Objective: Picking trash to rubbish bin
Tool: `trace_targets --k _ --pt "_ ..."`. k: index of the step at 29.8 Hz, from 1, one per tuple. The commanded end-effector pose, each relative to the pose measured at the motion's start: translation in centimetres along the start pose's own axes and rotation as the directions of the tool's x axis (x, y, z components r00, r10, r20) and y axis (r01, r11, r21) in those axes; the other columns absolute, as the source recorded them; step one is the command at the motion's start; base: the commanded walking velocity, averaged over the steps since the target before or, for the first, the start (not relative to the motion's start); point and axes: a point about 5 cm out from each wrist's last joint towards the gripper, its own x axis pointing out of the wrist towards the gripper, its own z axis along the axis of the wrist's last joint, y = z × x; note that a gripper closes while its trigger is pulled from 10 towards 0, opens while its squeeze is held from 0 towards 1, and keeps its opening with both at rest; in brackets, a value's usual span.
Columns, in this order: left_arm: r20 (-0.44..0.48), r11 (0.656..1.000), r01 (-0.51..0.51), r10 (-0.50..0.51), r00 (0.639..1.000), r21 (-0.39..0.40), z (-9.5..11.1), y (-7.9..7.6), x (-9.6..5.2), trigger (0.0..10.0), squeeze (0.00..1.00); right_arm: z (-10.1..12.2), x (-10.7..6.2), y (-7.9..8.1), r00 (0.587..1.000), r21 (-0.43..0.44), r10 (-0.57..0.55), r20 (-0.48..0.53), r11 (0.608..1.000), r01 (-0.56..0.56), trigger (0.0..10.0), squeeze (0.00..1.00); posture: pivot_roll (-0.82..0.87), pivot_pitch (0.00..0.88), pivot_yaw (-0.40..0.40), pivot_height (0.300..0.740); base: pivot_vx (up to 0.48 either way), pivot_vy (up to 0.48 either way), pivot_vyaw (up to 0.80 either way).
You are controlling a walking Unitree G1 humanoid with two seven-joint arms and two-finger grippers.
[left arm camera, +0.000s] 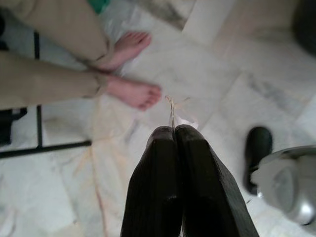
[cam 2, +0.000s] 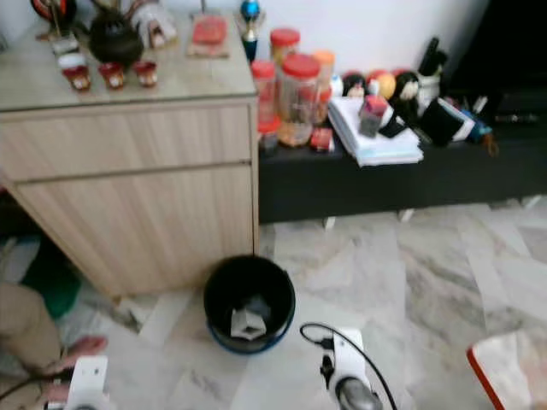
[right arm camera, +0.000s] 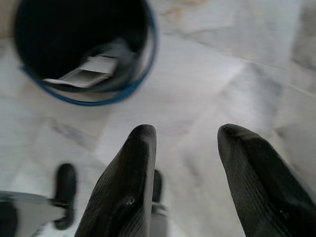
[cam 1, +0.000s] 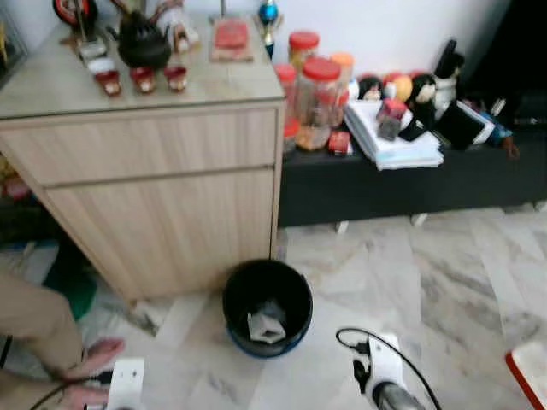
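Note:
A black round rubbish bin point(cam 1: 267, 306) with a blue base rim stands on the marble floor in front of a wooden cabinet. A crumpled white carton point(cam 1: 267, 325) lies inside it, also seen as the carton point(right arm camera: 89, 70) in the right wrist view. My right gripper point(right arm camera: 186, 136) is open and empty, hovering over the floor just beside the bin point(right arm camera: 81, 44). My left gripper point(left arm camera: 175, 131) is shut with its two black fingers pressed together, held over bare floor near a person's feet point(left arm camera: 131, 74).
The light wooden cabinet point(cam 1: 154, 171) stands behind the bin, with cups and a teapot on top. A low black bench point(cam 1: 410, 179) with jars, papers and toys runs to the right. A person's leg and feet point(cam 1: 77, 359) are at the lower left. Open marble floor lies to the right.

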Motion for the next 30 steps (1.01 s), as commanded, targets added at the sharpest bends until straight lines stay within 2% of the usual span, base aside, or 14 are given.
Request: trace_targets --k 1,30 --pt "-0.014 1.0 0.005 -0.005 1.0 -0.006 -0.33 -0.22 -0.09 10.0 0.0 -0.37 -0.1 -0.5 1.0 0.006 -0.013 -0.011 1.0 0.013 10.0 0.0 0.14 0.141 -0.022 0.74 0.259 0.0 0.0" --pt "-0.013 1.0 0.005 -0.005 1.0 -0.009 -0.27 -0.25 -0.08 10.0 0.0 -0.34 -0.09 -0.24 1.0 0.012 0.008 -0.009 1.0 -0.008 10.0 0.0 0.15 0.143 -0.022 0.74 0.269 0.0 -0.07"
